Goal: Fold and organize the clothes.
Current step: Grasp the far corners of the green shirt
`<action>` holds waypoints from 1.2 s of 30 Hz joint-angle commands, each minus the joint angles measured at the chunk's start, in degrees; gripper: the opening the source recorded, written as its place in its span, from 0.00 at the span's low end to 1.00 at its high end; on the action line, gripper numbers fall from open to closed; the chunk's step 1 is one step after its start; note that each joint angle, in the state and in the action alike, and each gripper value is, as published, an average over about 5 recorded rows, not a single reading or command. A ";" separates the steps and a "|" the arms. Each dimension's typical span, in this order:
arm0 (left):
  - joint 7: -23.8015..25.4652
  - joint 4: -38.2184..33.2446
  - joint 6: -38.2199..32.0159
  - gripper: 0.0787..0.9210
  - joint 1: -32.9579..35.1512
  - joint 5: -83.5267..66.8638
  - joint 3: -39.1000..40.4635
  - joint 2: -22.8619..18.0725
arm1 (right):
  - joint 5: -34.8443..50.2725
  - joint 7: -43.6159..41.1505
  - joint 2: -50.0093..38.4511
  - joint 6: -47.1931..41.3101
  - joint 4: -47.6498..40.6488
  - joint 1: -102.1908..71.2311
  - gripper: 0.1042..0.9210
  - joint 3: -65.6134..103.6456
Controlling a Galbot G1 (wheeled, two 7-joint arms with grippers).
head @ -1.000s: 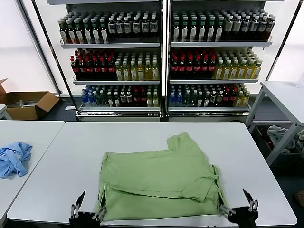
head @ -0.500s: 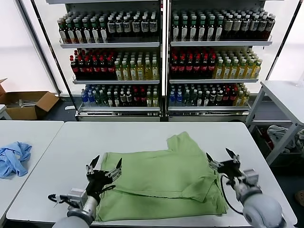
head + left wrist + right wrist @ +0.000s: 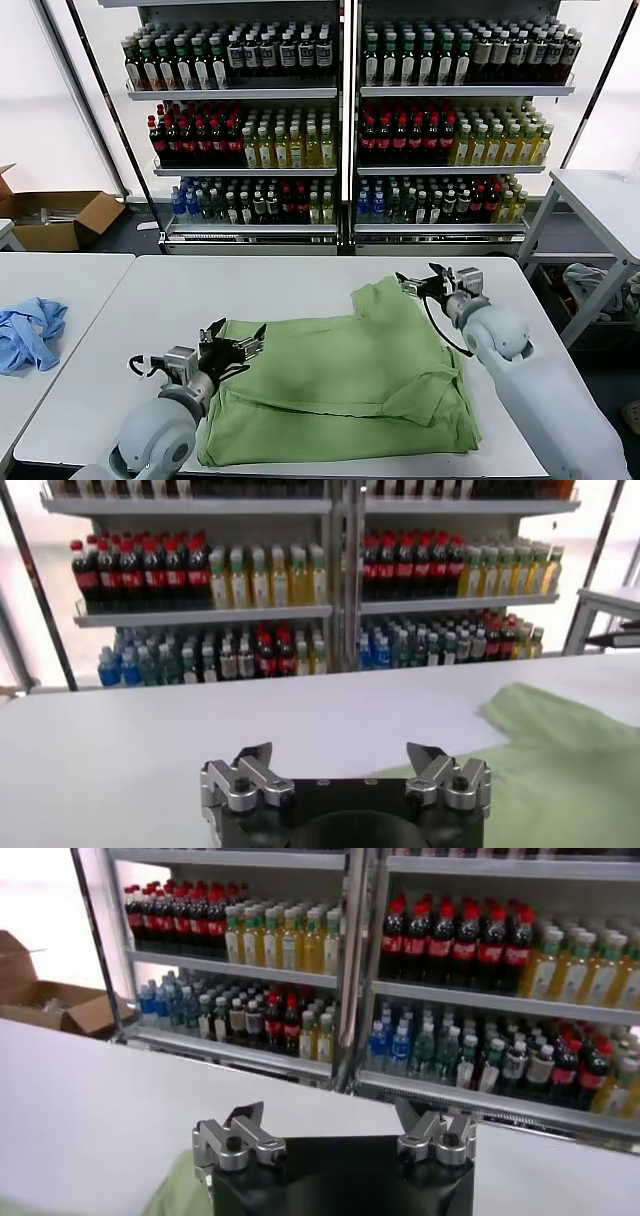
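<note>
Fingers on both grippers stand spread wide with nothing between them: the left gripper (image 3: 232, 350) hovers over the far left corner of the light green polo shirt (image 3: 345, 385), and the right gripper (image 3: 428, 284) sits at the far tip of the sleeve that sticks out toward the shelves. That shirt lies partly folded on the white table (image 3: 300, 285), its near half doubled over (a wrinkled ridge runs across it). My worry is that a pinch at either spot could catch only the top layer, or too thin an edge, so the cloth slips free or drags the fold open. Uneven pulls by the two arms could also skew the shirt. In both wrist views the fingertips appear clear of the fabric, just above or beside it.
</note>
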 commanded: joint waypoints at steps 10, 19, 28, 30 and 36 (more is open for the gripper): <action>5.00 18.53 3.62 0.88 -10.56 -2.66 0.80 -1.72 | -6.13 -6.71 4.48 -2.12 -12.68 8.33 0.88 -4.79; 6.02 20.79 3.36 0.88 -9.61 -1.89 -0.47 -1.77 | -7.48 -8.44 5.36 -2.02 -13.90 8.01 0.88 -4.61; 7.38 22.80 2.20 0.88 -9.52 -2.52 -1.01 -2.01 | -8.25 -9.38 6.29 -0.62 -15.60 7.76 0.88 -3.92; 7.71 23.15 2.01 0.88 -9.45 -2.41 -0.94 -2.17 | -8.57 -9.48 6.52 -0.16 -16.39 7.64 0.88 -3.82; 8.18 23.15 1.52 0.84 -8.90 -2.08 -0.84 -2.44 | -8.69 -10.26 6.49 2.07 -18.21 6.30 0.81 -4.09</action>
